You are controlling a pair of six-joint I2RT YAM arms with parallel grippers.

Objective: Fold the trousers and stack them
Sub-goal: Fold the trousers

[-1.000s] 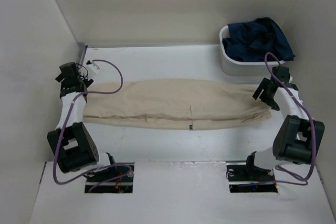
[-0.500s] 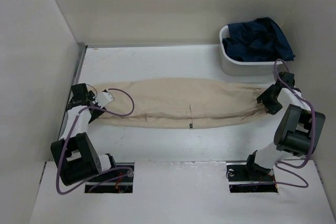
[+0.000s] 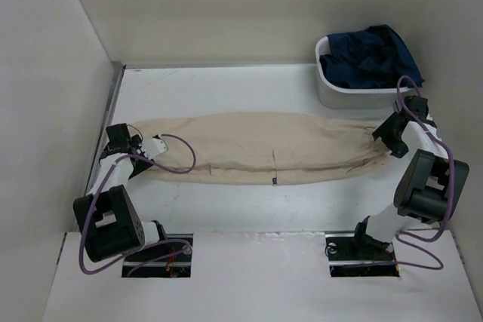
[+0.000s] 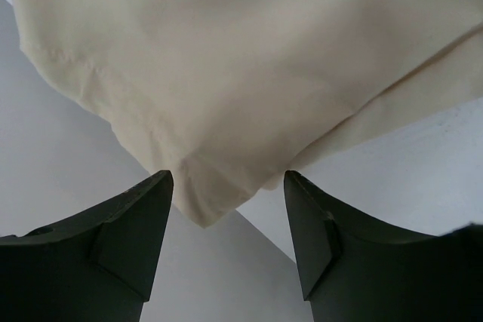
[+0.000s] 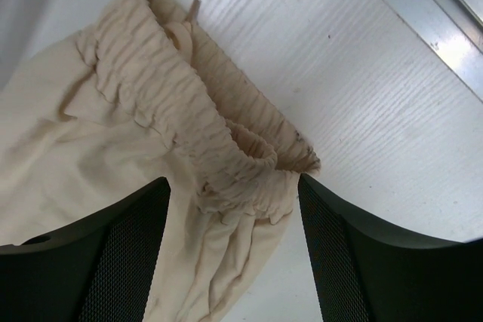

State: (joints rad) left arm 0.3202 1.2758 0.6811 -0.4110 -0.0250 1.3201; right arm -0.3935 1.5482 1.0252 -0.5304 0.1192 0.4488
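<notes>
1. Beige cloth stretches across the middle of the white table (image 3: 226, 88): the trousers (image 3: 264, 148) lie flat in one long band running left to right, the legs laid one over the other.
2. The leg ends lie at the left and the gathered waist at the right, seen from the overhead camera.
3. A small dark tag (image 3: 273, 181) sits on the near seam, about halfway along the band.
4. The left gripper (image 3: 153, 145) is low at the leg end, pointing along the cloth towards the right.
5. In the left wrist view its two dark fingers (image 4: 128, 239) stand apart, and a corner of the trouser hem (image 4: 207, 201) lies in the gap between them. The cloth does not fill the gap and is not pinched.
6. The right gripper (image 3: 379, 136) is at the waist end, just in front of the bin.
7. In the right wrist view its fingers (image 5: 106, 254) are spread wide, with the ruffled elastic waistband (image 5: 226, 148) bunched between them. Whether the cloth touches the right-hand finger cannot be told; nothing is clamped.
8. A white bin (image 3: 332, 96) stands at the far right corner of the table, near the waist end of the trousers but apart from it.
9. The bin holds a crumpled dark blue garment (image 3: 370, 58) that rises above its rim.
10. Purple cables (image 3: 177, 160) loop from both arms; the left one lies over the leg end of the cloth.
</notes>
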